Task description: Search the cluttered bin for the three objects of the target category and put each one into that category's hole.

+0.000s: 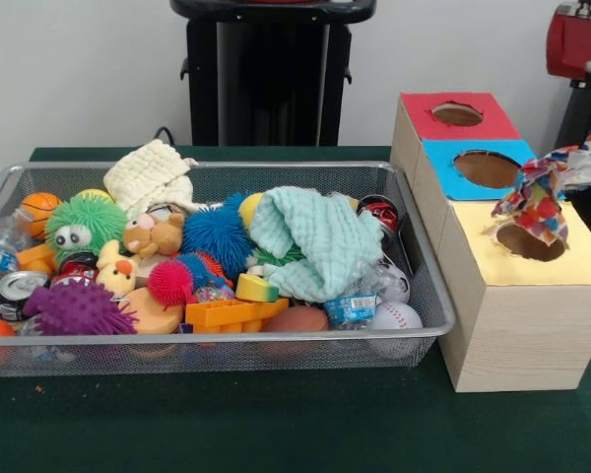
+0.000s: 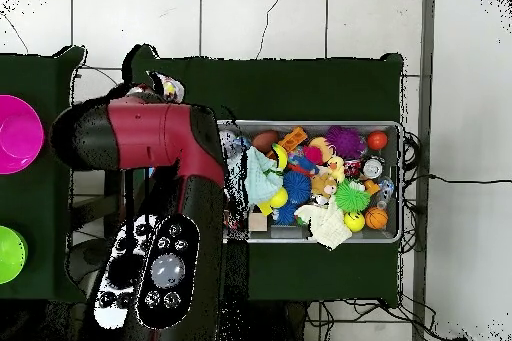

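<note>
The wire mesh bin (image 1: 217, 347) holds a heap of toys. The mint-green waffle cloth (image 1: 310, 241) lies on top at its right middle; it also shows in the overhead view (image 2: 260, 179). The cream waffle cloth (image 1: 153, 175) hangs over the far rim; overhead it lies at the bin's edge (image 2: 325, 225). The white dotted cloth (image 1: 537, 202) hangs in the air by the yellow-topped hole (image 1: 530, 244), with one end stretched up toward the right edge. Overhead, the arm covers the boxes. The gripper (image 2: 158, 85) is closed on the dotted cloth (image 2: 170, 86).
The blue-topped hole (image 1: 487, 168) and red-topped hole (image 1: 457, 113) lie behind the yellow one. Spiky balls (image 1: 77, 307), plush animals (image 1: 154, 235), cans (image 1: 18, 288), an orange block (image 1: 231, 315) and a baseball (image 1: 398, 315) fill the bin. A pink bowl (image 2: 15, 134) sits at the overhead's left.
</note>
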You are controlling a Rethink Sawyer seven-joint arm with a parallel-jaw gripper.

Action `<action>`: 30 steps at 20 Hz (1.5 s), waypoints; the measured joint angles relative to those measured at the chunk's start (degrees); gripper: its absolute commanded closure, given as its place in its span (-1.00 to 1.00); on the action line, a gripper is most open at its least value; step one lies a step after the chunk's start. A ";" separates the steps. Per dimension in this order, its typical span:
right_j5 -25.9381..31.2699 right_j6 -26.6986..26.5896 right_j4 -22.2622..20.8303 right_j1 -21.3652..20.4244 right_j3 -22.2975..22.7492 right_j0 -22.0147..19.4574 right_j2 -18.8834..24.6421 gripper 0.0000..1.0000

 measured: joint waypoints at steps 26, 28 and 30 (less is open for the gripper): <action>-5.24 0.00 3.64 5.10 3.39 1.44 0.02 1.00; -8.17 0.00 3.64 5.85 3.57 1.44 0.02 1.00; -9.34 0.00 3.65 6.17 3.56 1.45 0.02 1.00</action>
